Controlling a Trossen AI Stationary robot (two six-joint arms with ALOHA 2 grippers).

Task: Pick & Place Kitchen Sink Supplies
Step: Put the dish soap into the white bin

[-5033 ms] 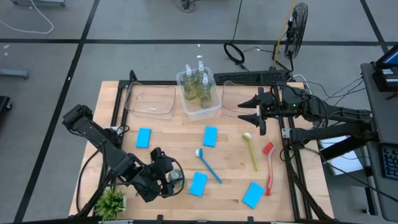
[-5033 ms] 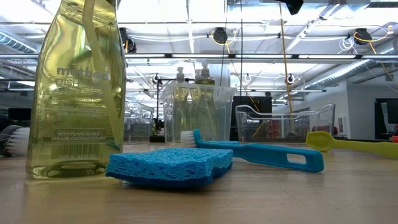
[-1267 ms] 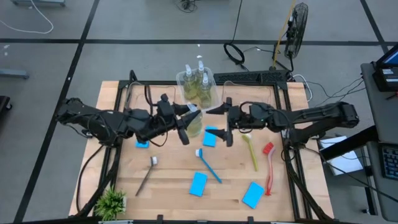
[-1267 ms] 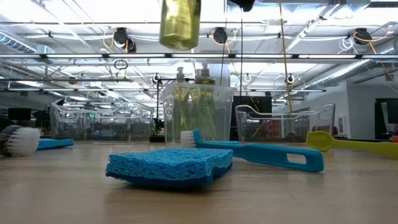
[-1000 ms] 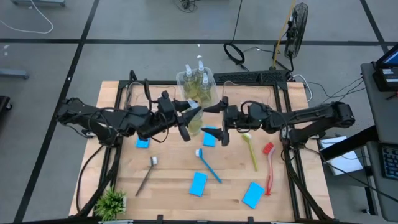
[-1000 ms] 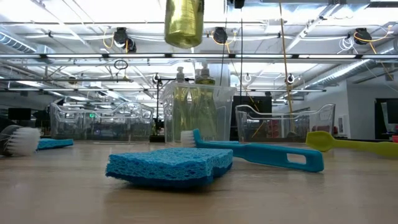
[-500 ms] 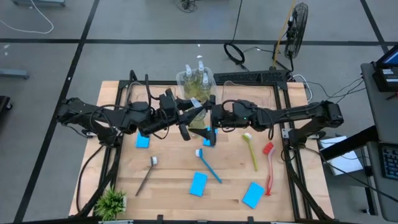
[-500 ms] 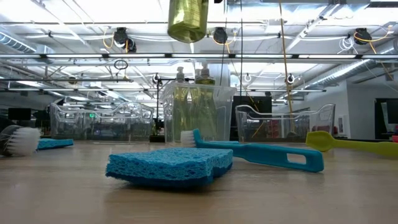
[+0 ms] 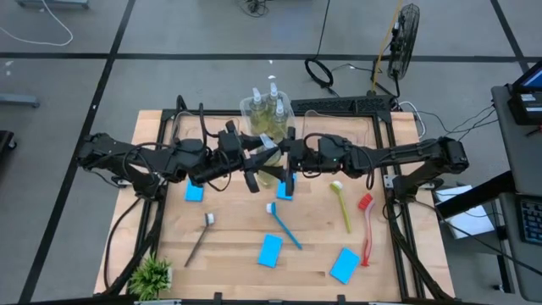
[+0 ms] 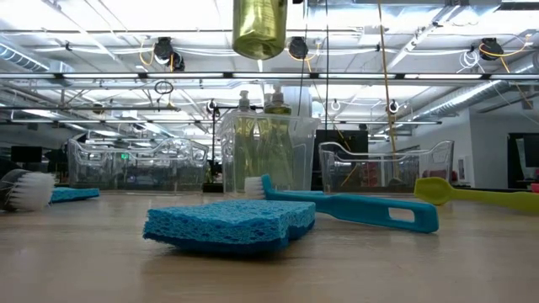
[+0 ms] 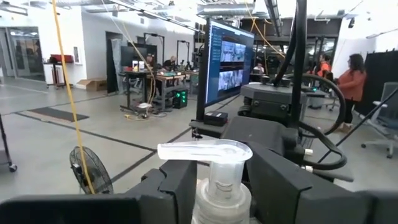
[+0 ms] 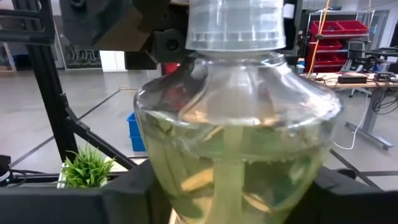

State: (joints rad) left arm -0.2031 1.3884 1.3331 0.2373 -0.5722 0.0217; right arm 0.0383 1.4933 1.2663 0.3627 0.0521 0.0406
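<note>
Right gripper (image 9: 286, 169) closed in, soap bottle (image 9: 269, 166) half-hidden

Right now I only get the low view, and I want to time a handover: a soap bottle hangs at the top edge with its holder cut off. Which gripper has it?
Observer: The left gripper grips the soap bottle at its neck, just under the white pump.
Operator: And where is the right arm?
Observer: The right gripper is at the same bottle from the opposite side, level with its body.
Operator: What lies under the bottle?
Observer: Seen from above, it hangs over the table just in front of the clear bin holding other soap bottles, next to a light-blue sponge.
</note>
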